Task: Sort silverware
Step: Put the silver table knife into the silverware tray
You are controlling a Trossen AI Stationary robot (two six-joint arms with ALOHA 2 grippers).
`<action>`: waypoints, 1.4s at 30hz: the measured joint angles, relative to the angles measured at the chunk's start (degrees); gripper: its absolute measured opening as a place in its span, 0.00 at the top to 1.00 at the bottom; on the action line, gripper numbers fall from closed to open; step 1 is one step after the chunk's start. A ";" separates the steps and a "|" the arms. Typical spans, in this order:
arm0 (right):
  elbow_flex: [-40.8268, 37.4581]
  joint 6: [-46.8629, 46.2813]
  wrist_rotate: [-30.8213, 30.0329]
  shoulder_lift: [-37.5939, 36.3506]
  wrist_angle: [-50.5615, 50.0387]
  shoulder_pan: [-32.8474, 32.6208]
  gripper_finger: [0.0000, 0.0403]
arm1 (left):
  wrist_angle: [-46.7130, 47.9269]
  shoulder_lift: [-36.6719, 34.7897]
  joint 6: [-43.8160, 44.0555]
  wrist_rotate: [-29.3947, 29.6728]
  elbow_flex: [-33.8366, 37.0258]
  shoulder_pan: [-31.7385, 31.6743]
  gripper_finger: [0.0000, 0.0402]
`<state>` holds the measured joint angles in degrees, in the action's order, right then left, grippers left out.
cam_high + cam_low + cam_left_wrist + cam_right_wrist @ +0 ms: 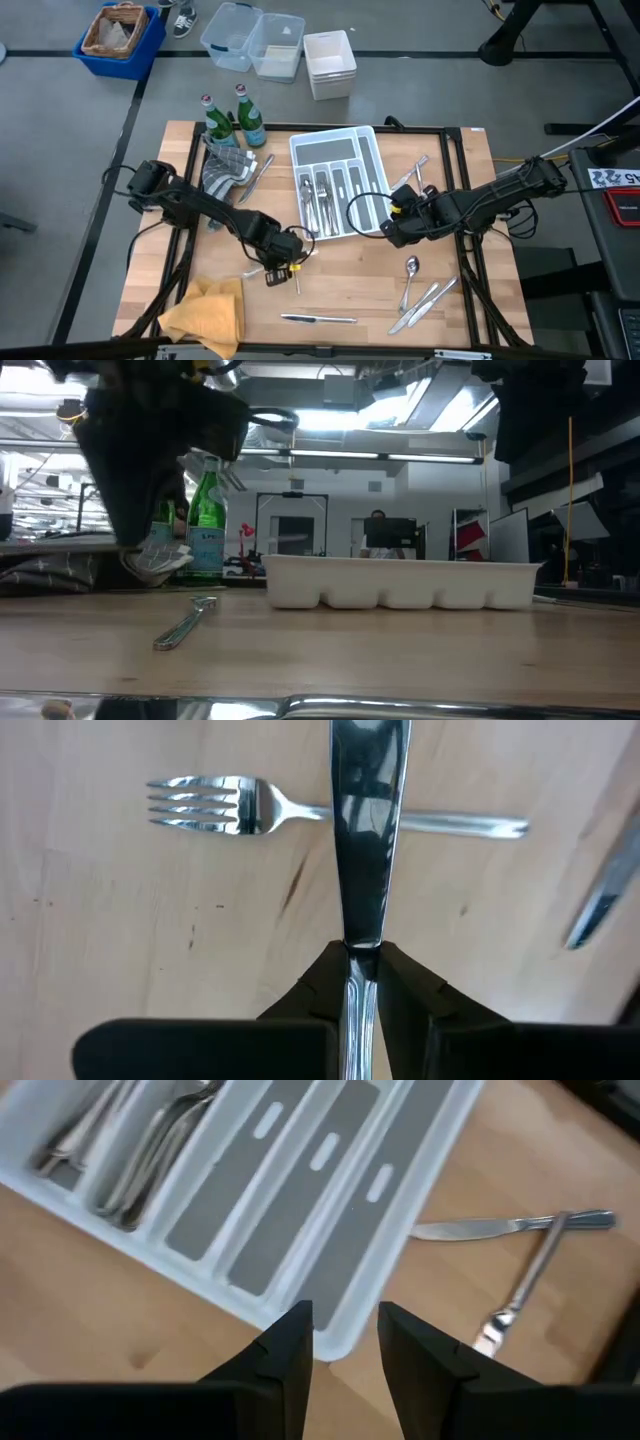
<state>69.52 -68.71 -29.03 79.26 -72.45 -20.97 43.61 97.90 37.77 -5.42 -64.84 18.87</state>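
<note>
1. The left gripper [363, 982], at lower centre of the high view, is pinching a knife [365, 830] near its middle, over a fork [250, 808] lying on the table [350, 290].
2. The right gripper [345, 1342] is hovering with its fingers apart at the tray [300, 1200] corner, holding nothing.
3. More silverware [318, 198] is lying in the tray's left slots.
</note>
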 joint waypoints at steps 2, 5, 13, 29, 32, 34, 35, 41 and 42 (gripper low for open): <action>0.00 0.00 -0.52 0.00 -0.88 0.00 0.70 | -0.80 -1.12 1.35 -0.97 0.00 -1.04 0.93; 0.00 -0.02 -0.53 0.00 -1.79 0.12 0.70 | -4.24 -2.81 4.03 -1.49 -0.02 -3.16 0.92; 0.02 -0.02 -1.42 0.00 -5.34 0.85 0.70 | -19.62 -3.71 13.35 -1.50 -0.04 -10.15 0.92; 0.02 1.12 -4.94 -0.52 -17.55 0.85 0.70 | -42.79 -0.41 33.94 11.00 -0.09 -21.78 0.90; 0.04 1.68 -6.19 -1.15 -17.55 0.85 0.70 | -45.22 1.59 37.64 13.52 -0.09 -22.41 0.90; 0.04 2.35 -7.07 -1.88 -17.57 0.85 0.70 | -46.75 3.30 40.37 14.40 -0.09 -22.40 0.90; 0.04 2.98 -7.30 -2.18 -17.64 0.85 0.70 | -47.04 4.22 41.78 14.65 -0.09 -22.37 0.90; 0.04 4.77 -9.21 -4.36 -17.58 0.85 0.70 | -47.72 8.95 47.22 15.18 -0.09 -22.62 0.90; 0.04 4.83 -9.59 -4.70 -17.62 0.85 0.70 | -47.52 9.60 47.94 15.25 -0.09 -22.71 0.90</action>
<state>69.56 -63.87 -38.62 74.57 -90.06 -20.12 -3.91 107.50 85.71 9.84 -64.93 -3.84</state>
